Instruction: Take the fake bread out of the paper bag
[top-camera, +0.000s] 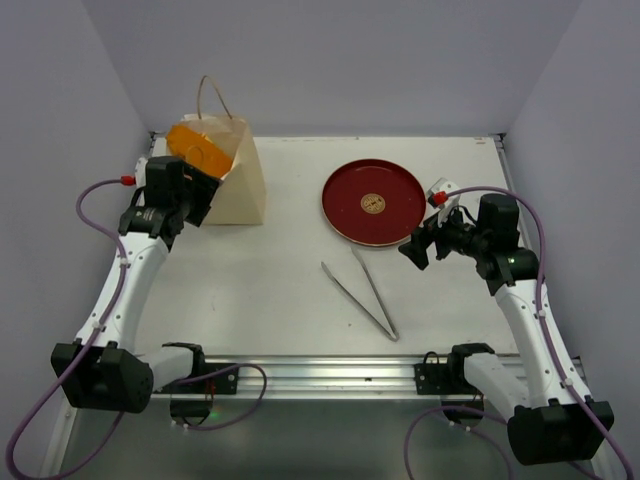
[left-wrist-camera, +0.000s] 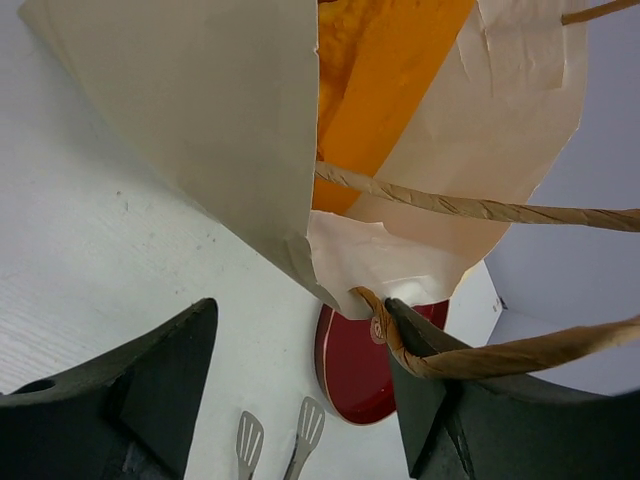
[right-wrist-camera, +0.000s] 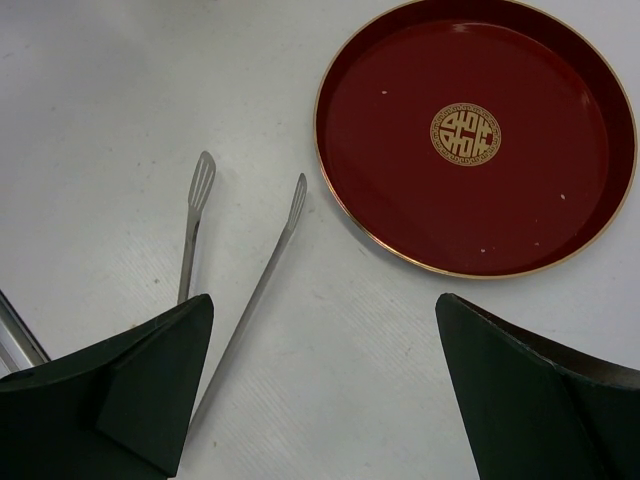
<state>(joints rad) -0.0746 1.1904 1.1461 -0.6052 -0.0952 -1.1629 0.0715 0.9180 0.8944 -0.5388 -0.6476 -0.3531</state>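
Observation:
The paper bag (top-camera: 240, 180) stands at the back left, tipped so its mouth faces left, one cord handle arching above it. Orange fake bread (top-camera: 196, 150) fills the mouth; in the left wrist view the fake bread (left-wrist-camera: 385, 90) shows deep inside the paper bag (left-wrist-camera: 200, 110). My left gripper (top-camera: 207, 190) is at the bag's mouth, open, with the bag's lower lip just above the gap of the left gripper (left-wrist-camera: 300, 325). A cord handle (left-wrist-camera: 470, 355) lies draped over the right finger. My right gripper (top-camera: 416, 248) hovers open over bare table, and the right gripper (right-wrist-camera: 325, 315) holds nothing.
A red round plate (top-camera: 374, 203) with a gold emblem lies right of centre, seen close as the plate (right-wrist-camera: 480, 140). Metal tongs (top-camera: 362, 287) lie open on the table in front of it, the tongs (right-wrist-camera: 250, 290) beside my right gripper. Grey walls enclose the table.

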